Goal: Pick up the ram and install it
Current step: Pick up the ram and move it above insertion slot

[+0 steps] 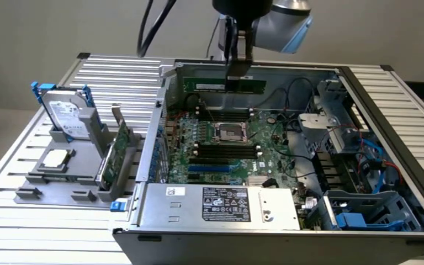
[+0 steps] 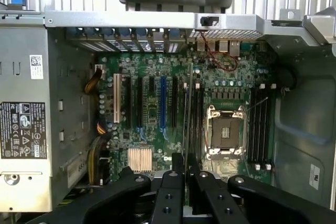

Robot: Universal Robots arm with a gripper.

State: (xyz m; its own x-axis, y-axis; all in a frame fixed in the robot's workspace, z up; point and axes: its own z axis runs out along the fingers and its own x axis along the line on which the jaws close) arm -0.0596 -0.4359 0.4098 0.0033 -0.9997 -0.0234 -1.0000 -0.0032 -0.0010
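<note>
The ram (image 1: 213,85), a thin green stick with a pale label, hangs level above the open computer case, near its back wall. My gripper (image 1: 237,76) comes straight down onto it and is shut on its upper edge, towards the end at the exterior view's right. In the wrist view the ram (image 2: 187,114) shows edge-on as a thin line running out from between the black fingertips (image 2: 176,174) of my gripper (image 2: 185,170). It lines up over the long black memory slots (image 2: 197,121) beside the CPU socket (image 2: 226,132). The same slots (image 1: 227,150) lie well below the stick.
The motherboard (image 1: 220,165) lies flat in the case. A silver power supply (image 1: 220,204) fills the near side. Cables and a blue drive cage (image 1: 363,212) crowd the exterior view's right. Outside, a grey fixture holds a hard drive (image 1: 68,118) and a broad green card (image 1: 117,152).
</note>
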